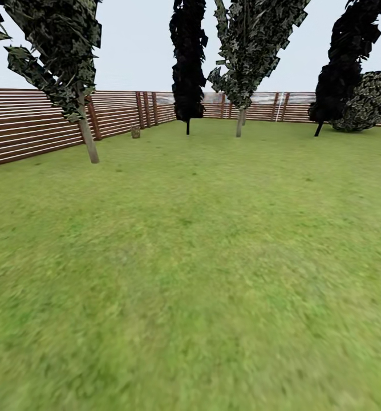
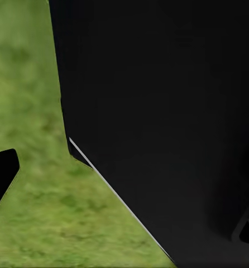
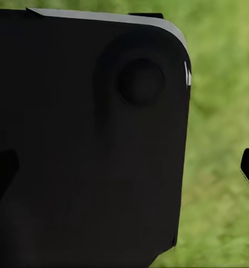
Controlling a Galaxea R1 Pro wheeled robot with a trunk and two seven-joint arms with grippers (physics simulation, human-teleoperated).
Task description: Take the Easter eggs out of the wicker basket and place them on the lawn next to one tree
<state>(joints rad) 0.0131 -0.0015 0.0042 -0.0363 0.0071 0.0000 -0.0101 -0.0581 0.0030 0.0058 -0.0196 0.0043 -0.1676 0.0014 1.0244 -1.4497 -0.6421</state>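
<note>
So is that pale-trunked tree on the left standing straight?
Tilted: in the head view the tree's trunk slants across the fence.

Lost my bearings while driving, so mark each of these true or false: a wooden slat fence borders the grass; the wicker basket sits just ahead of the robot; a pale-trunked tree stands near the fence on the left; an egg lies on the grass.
1. A slat fence borders the lawn. True.
2. The basket sits just ahead. False: only open grass lies ahead.
3. A pale-trunked tree stands near the fence on the left. True.
4. An egg lies on the grass. False: none visible.
</note>
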